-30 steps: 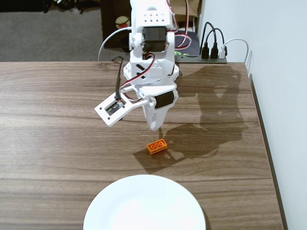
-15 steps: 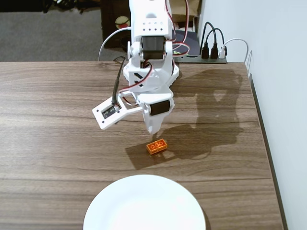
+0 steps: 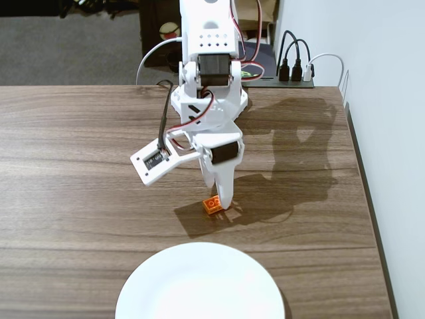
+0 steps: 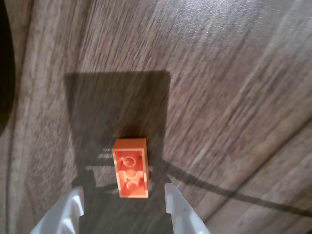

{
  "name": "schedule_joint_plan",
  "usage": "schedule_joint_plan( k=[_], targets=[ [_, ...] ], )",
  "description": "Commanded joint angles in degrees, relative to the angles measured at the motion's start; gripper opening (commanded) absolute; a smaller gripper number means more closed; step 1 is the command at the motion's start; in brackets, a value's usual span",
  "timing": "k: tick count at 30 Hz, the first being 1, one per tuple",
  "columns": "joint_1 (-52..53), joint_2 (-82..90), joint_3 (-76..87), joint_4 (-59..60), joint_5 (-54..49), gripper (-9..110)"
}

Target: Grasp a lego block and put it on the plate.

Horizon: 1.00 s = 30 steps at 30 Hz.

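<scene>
Here, in the fixed view, the white gripper (image 3: 221, 203) points straight down at the wooden table (image 3: 66, 166), roughly midway between its left and right edges. Its tip hides part of the orange lego block (image 3: 212, 205), which lies flat on the wood. The white plate (image 3: 199, 282) sits at the near edge, apart from the block and with nothing on it. A power strip (image 3: 285, 76) lies beyond the far edge.

In the wrist view the block (image 4: 130, 167) lies hollow side up between the two fingertips (image 4: 75, 202), the gripper (image 4: 124, 201) spread wider than the brick and touching neither side. The block is nearer the right-hand tip and its long axis runs along the gap.

The likely trouble, as I judge it: because the brick is off-centre, the nearer finger would meet it first and could push or twist it, leaving a grip on a corner. A weak hold could then drop it short of the plate.
</scene>
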Motion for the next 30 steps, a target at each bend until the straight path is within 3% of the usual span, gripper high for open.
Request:
schedule_joint_plan(
  k=[1, 24, 30],
  targets=[
    [0.4, -0.6, -1.1, -1.5, -1.0, 22],
    [0.8, -6.9, -2.4, -2.9, -3.4, 17],
    [0.8, -8.4, -3.6, -3.0, -3.7, 9]
  ],
)
